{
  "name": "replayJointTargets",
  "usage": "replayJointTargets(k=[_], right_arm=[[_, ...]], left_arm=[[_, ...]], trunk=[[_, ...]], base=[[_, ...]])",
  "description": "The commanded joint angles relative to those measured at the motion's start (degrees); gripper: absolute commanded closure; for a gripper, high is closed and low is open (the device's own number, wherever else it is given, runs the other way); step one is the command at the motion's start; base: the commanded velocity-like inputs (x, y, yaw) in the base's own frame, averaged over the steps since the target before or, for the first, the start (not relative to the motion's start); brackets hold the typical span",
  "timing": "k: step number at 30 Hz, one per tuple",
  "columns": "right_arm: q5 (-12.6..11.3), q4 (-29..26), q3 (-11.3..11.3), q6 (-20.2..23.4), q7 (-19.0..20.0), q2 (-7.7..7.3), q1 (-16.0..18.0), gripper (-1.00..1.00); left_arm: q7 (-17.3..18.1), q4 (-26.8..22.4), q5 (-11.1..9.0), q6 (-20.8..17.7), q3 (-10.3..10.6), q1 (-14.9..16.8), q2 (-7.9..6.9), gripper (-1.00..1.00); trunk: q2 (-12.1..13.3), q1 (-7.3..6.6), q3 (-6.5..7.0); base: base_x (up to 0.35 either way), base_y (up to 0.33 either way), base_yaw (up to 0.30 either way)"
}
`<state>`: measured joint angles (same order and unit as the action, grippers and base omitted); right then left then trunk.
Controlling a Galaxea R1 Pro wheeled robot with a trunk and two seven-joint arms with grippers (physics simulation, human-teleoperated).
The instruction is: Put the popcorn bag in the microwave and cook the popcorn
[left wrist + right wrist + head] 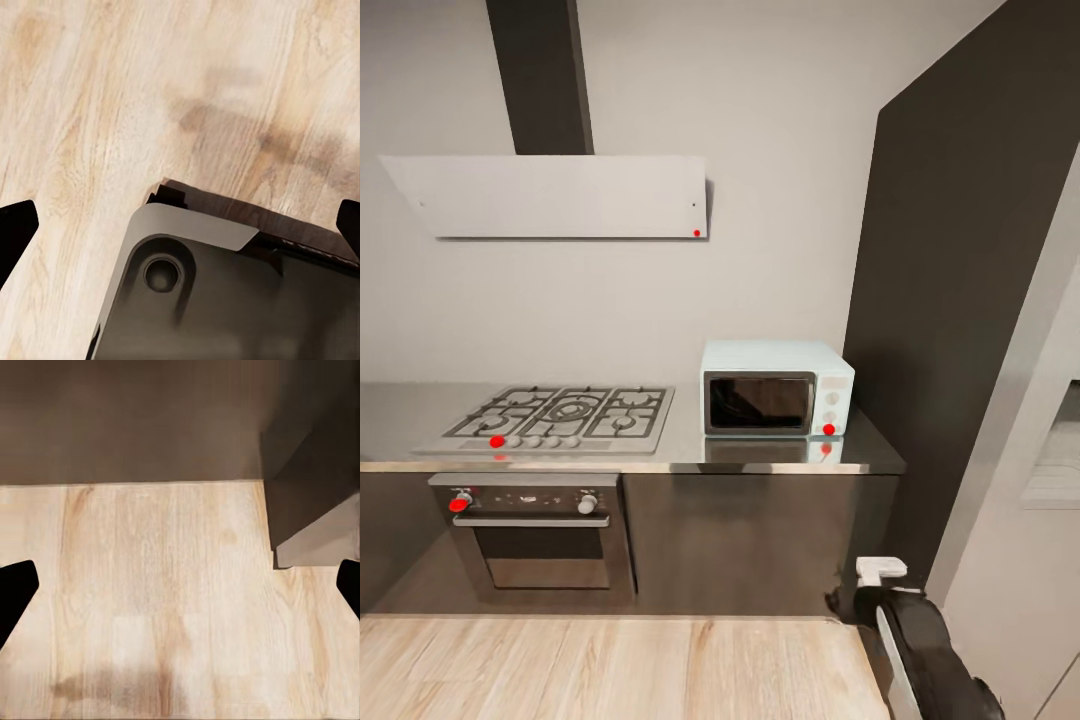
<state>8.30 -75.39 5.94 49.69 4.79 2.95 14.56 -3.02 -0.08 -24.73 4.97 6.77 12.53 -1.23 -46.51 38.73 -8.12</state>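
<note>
Head view: microwave (777, 389) shut on countertop (760, 455) (sack unseen). Approach step; locate it next. Both grippers' fingers (16, 229) (16, 589) spread, empty.

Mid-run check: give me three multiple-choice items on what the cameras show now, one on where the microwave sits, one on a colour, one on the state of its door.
1. Where does the microwave stand?
A. On the countertop, to the right of the gas hob
B. On the wooden floor
C. Under the white hood, on top of the hob

2. What colour is the microwave's body?
A. Bright red
B. Pale mint-blue
C. Black

3. How is the microwave's door?
A. Swung wide open
B. Taken off
C. Shut

Answers:
1. A, since the head view shows it on the grey worktop beside the hob, near the tall dark panel.
2. B, since its casing is pale blue with a white knob panel.
3. C, since the dark glass door lies flush with the front.
</note>
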Motion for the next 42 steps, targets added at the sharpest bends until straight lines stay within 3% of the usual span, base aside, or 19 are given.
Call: replayJointTargets(k=[1, 4, 7, 15, 18, 22, 25, 29, 36, 38, 42], right_arm=[[0.6, -1.1, 0.1, 1.8, 0.6, 0.1, 2.1, -1.0], [0.5, -2.4, 0.2, 8.1, 0.7, 0.2, 12.0, -1.0], [0.5, -2.7, 0.3, 10.3, 0.7, 0.15, 19.6, -1.0], [0.5, -2.7, 0.3, 9.9, 0.5, 0.18, 30.1, -1.0], [0.5, -2.2, 0.3, 4.7, 0.6, 0.24, 30.7, -1.0], [0.5, -1.1, 0.4, -3.6, 0.8, 1.4, 30.6, -1.0], [0.9, 2.1, 0.5, -10.7, 0.7, 1.41, 30.6, -1.0], [1.1, 8.0, 0.7, -16.7, 0.8, 1.18, 30.5, -1.0], [1.2, 16.1, 0.7, -19.4, 0.9, -2.58, 30.5, -1.0], [0.9, 17.6, 0.7, -21.0, 0.9, -4.46, 30.5, -1.0], [0.5, 18.2, 0.7, -21.4, 0.8, -5.65, 30.5, -1.0]], left_arm=[[-0.1, 0.0, -0.4, 0.1, 0.5, 0.0, 0.0, -1.0], [-0.1, 0.0, -0.4, 0.1, 0.5, 0.0, 0.0, -1.0], [-0.1, 0.0, -0.4, 0.1, 0.4, 0.0, 0.0, -1.0], [-0.1, 0.0, -0.4, 0.1, 0.4, 0.0, -0.06, -1.0], [-0.1, 0.0, -0.4, 0.2, 0.4, 0.0, -0.06, -1.0], [-0.1, 0.0, -0.4, 0.2, 0.4, 0.0, -0.01, -1.0], [-0.1, 0.0, -0.4, 0.2, 0.4, 0.0, 0.0, -1.0], [-0.1, 0.0, -0.4, 0.2, 0.4, 0.0, 0.0, -1.0], [-0.1, 0.0, -0.1, 0.3, 0.4, 0.0, 0.0, -1.0], [-0.1, 0.0, -0.1, 0.3, 0.4, 0.0, -0.04, -1.0], [-0.1, 0.0, -0.1, 0.3, 0.4, 0.0, -0.03, -1.0]], trunk=[[-0.1, 0.01, -0.1], [-0.1, 0.01, -0.1], [-0.1, 0.01, -0.1], [-0.1, 0.01, -0.1], [-0.1, 0.01, -0.1], [-0.1, 0.01, -0.1], [-0.1, 0.01, -0.1], [-0.1, 0.01, -0.1], [-0.1, 0.01, -0.1], [-0.1, 0.01, -0.1], [-0.1, 0.01, -0.1]], base=[[0.0, 0.0, 0.0], [0.0, 0.0, 0.0], [0.0, 0.0, 0.0], [0.0, 0.0, 0.0], [0.0, 0.0, 0.0], [0.0, 0.0, 0.0], [0.0, 0.0, 0.0], [0.0, 0.0, 0.0], [0.0, 0.0, 0.0], [0.0, 0.0, 0.0], [0.0, 0.0, 0.0]])
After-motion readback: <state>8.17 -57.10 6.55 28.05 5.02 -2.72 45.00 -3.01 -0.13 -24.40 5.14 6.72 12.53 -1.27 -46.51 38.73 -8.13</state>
